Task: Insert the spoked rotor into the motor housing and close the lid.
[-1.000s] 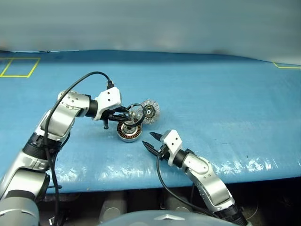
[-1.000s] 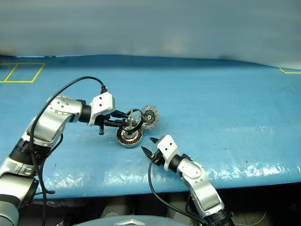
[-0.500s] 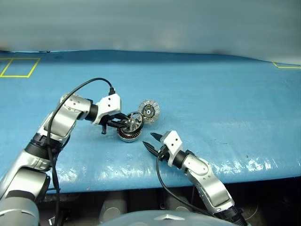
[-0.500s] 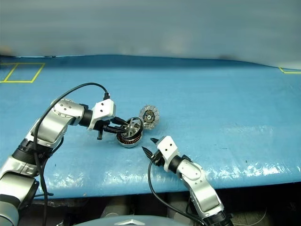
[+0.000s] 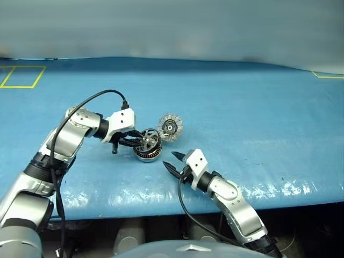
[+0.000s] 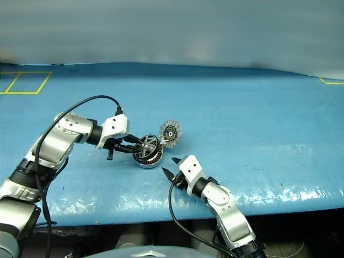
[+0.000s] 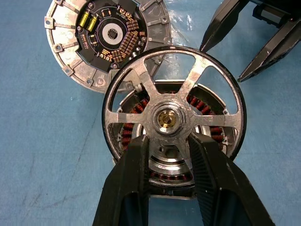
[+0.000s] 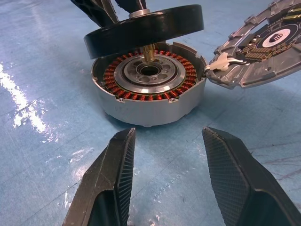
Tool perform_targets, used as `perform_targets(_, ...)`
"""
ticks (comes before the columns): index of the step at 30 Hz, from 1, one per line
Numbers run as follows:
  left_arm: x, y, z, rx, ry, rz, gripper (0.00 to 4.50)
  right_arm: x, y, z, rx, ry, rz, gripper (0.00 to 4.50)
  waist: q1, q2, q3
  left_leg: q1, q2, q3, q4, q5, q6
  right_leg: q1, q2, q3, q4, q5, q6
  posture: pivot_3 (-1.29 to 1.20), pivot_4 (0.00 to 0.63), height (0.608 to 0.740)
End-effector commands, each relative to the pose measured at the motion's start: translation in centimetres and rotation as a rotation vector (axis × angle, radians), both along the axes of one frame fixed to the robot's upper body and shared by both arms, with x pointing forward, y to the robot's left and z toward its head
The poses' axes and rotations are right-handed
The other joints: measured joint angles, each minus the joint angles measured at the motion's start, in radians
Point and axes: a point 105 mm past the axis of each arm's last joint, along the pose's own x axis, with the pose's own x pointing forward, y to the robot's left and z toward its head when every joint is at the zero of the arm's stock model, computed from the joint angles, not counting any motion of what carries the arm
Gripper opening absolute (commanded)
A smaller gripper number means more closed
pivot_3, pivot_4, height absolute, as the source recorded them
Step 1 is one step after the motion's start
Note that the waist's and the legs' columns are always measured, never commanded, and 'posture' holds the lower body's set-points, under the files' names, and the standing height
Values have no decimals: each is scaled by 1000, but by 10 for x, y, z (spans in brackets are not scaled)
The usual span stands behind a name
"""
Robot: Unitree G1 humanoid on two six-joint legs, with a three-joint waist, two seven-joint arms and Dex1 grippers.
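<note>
- Left gripper [image 7: 165, 141] is clamped narrow on the spoked rotor [image 7: 174, 113], its fingers [image 7: 134, 165] pinching a spoke just below the hub
- Change over the last second: a second ago the rotor stood high and steeply tilted between the housing and the lid; now it is lower, closer to flat and nearer over the cup. The left gripper has sunk with it and drawn a little toward the robot's left
- Right wrist view: rotor hangs just above the motor housing [image 8: 150, 96], tilted, the rim on the lid's side riding higher; its brass shaft tip points down at the silver centre bore. Whether the shaft has entered the bore I cannot tell
- Housing sits directly beneath the left gripper's fingertips on the blue surface [image 5: 242, 107], copper windings showing through the spokes in the left wrist view
- Lid [image 5: 170, 127] lies open just beyond the held rotor, away from the left gripper, hinged to the housing rim, segmented inner face and dark circuit board up
- Right gripper [image 5: 174, 162] waits near the housing on the side toward the robot, fingers [image 8: 117, 160] spread partway, holding nothing, touching nothing; it has kept still
- Meaning: insertion is under way, not finished. Rotor has to level out and drop square into the cup; a tilted rim could catch on the housing wall
- Lid closing not yet started; I judge the idle right gripper well placed to steady the housing or flip the lid
</note>
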Motion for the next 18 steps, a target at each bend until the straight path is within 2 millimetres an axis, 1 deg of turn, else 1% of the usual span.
perform_targets(1, 1, 6, 3, 28, -18, 10, 982, 2, 3, 9, 20, -31, 1, 2390, 1, 0, 0, 0, 0, 0, 0, 0, 0, 0, 0, 0, 0, 0, 0, 0, 150, 740)
perform_targets(10, 2, 5, -1, 49, -18, 2, 982, 3, 3, 9, 20, -33, -2, 2390, -1, 0, 0, 0, 1, 0, 1, 0, 0, 0, 1, 0, 1, 0, 0, 0, 150, 740)
perform_targets(18, 3, -2, -4, 82, -13, -39, 982, 4, 2, 9, 17, -36, -10, 2390, -1, 0, 0, 0, 1, 0, 2, 0, 0, 0, 2, 0, 1, 0, -1, 0, 150, 740)
